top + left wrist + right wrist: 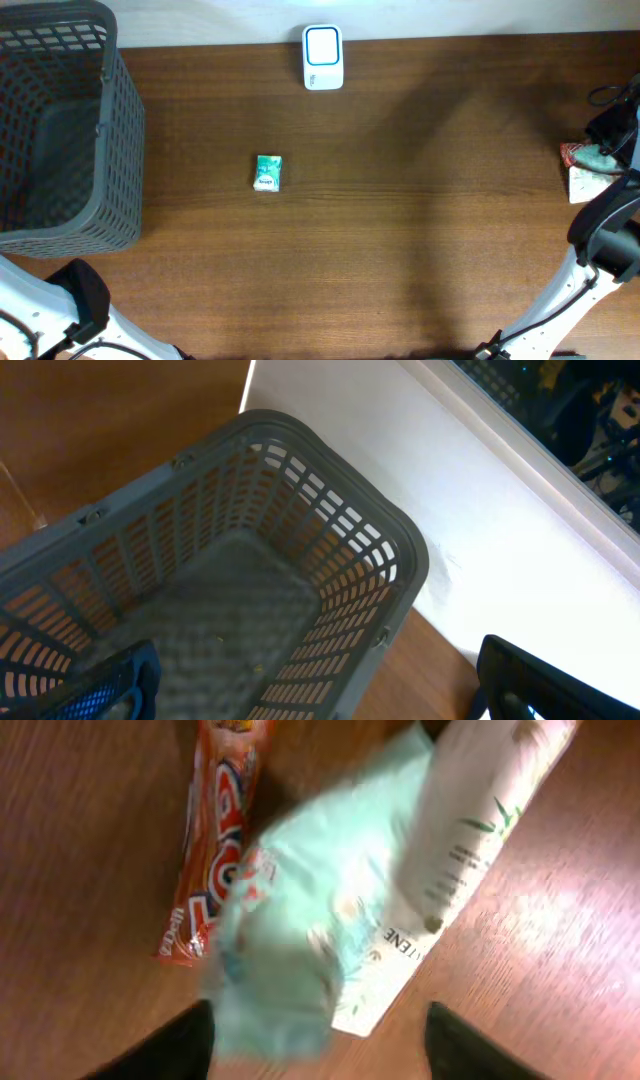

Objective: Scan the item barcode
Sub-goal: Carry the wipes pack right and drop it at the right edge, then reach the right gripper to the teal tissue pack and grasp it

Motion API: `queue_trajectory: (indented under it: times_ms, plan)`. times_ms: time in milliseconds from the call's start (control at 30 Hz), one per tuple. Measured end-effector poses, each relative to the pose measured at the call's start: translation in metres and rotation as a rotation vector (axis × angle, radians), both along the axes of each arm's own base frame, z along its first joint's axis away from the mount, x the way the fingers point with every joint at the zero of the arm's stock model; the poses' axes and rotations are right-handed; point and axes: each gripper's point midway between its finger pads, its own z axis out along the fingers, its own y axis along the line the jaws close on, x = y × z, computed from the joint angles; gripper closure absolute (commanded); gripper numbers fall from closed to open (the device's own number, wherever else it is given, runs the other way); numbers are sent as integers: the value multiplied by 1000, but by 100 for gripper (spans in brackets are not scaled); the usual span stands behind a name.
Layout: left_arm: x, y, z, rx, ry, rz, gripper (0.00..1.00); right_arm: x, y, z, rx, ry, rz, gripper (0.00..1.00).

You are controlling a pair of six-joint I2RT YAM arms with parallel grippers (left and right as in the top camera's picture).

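Observation:
The white barcode scanner (322, 57) stands at the table's far edge, in the middle. A small green packet (268, 172) lies alone on the wood left of centre. At the far right my right gripper (318, 1020) is open over a pile of items. A blurred mint-green packet (300, 920) lies between its spread fingers, close to the left finger (185, 1045), and neither finger clamps it. My left gripper (315, 670) hangs open and empty over the grey basket (330, 510).
A red snack wrapper (215, 830) and a white tube (470, 810) lie against the mint packet at the table's right edge (585, 165). The tall grey mesh basket (120, 150) fills the left end of the table.

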Motion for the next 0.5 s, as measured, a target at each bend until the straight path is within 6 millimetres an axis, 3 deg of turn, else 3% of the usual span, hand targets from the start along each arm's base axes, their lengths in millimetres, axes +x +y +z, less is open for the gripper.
queue_trajectory:
  times_ms: [67,167,267,300,367,400,433,500]
  plan:
    - [0,0,0,0,0,1,1,-1,1,0,7,3,-2,12]
    - [0,0,0,0,0,0,1,-3,13,7,56,-13,8,12]
    - [0,0,0,0,0,0,1,6,34,50,111,-151,40,10]
    - [0,0,0,0,0,0,1,10,47,79,130,-231,66,9]
    - [0,0,0,0,0,0,1,26,94,147,162,-416,208,4]
    - [0,0,0,0,0,0,1,32,117,163,181,-461,282,2]
    - [0,0,0,0,0,0,1,42,152,177,216,-500,388,0]
    - [0,0,0,0,0,0,1,59,235,179,309,-505,607,3]
